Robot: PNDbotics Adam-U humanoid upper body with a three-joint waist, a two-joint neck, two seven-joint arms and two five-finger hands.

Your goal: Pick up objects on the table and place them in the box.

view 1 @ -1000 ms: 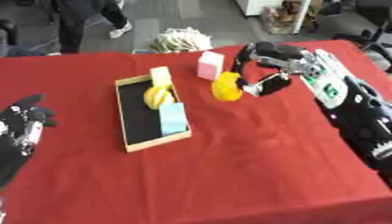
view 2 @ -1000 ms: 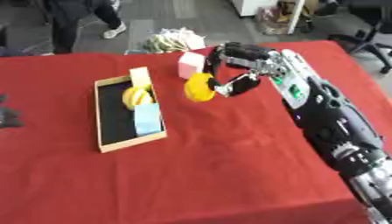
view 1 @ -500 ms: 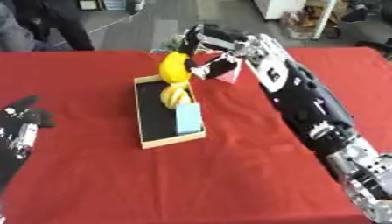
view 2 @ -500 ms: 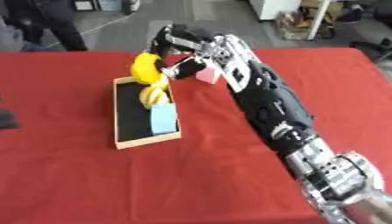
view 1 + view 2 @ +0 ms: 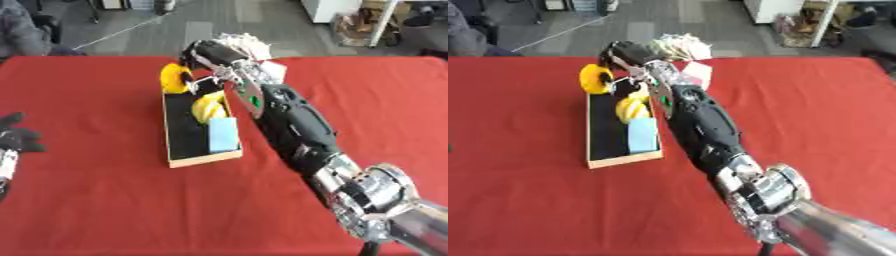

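While the right robot hand [image 5: 210, 56] reaches across the red cloth-covered counter [image 5: 96, 200], its dark fingers are curled round a round yellow object [image 5: 174, 78], which it holds at the far end of the shallow wooden box with a black floor [image 5: 182, 141], the object showing just to the hand's left; whether the object touches the box's far rim cannot be told; nearer the robot than the hand, inside the box, lies a yellow rounded object [image 5: 208, 107], and nearer still, touching it, a light-blue rectangular block [image 5: 223, 135] against the box's right wall; just to the hand's right, outside the box, a pale pink block [image 5: 697, 73] rests on the counter, partly hidden by the forearm; beyond the hand, at the counter's far edge, sits a whitish crumpled bundle [image 5: 679, 46]; a small green patch [image 5: 255, 101] shows on the black forearm, too blurred to read, and no other writing can be made out; the left robot hand [image 5: 17, 139] is held up well apart at the left edge of the left eye view, its dark fingers spread and relaxed.
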